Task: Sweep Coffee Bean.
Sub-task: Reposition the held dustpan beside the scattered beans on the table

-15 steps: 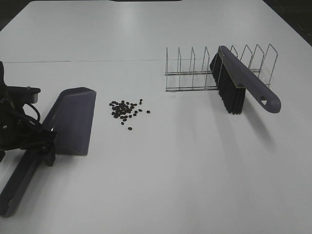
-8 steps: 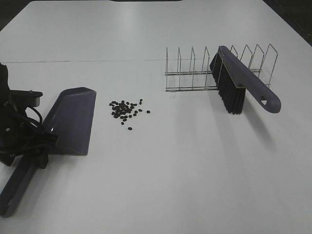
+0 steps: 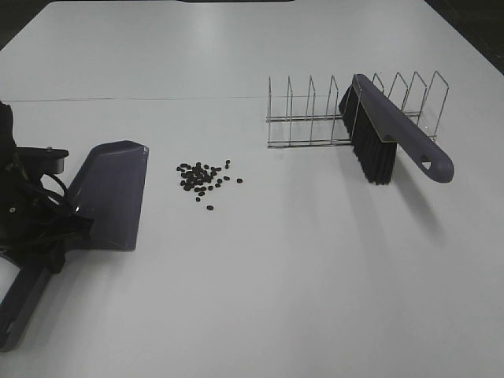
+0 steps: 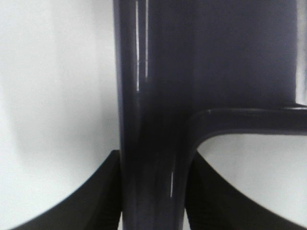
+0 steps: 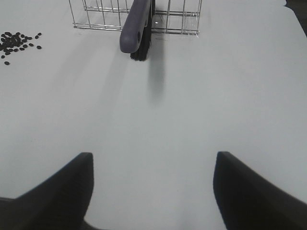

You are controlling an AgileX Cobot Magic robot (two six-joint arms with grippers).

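The coffee beans (image 3: 203,177) lie in a small loose pile on the white table, and also show in the right wrist view (image 5: 17,40). The purple dustpan (image 3: 110,193) lies to their left, its mouth toward them. My left gripper (image 3: 49,242) is shut on the dustpan's handle (image 4: 153,120); a dark finger (image 4: 96,196) sits on each side of it. The purple brush (image 3: 386,134) leans in a wire rack (image 3: 311,118) at the back right. My right gripper (image 5: 153,191) is open and empty, well short of the brush (image 5: 136,24), and out of the high view.
The wire rack (image 5: 182,14) has several upright dividers around the brush. The brush handle sticks out past the rack toward the front right. A faint seam line (image 3: 157,98) crosses the table behind the beans.
My left gripper has closed on the dustpan's handle, and the dustpan has shifted slightly left, away from the beans. The beans, brush and rack have not moved.
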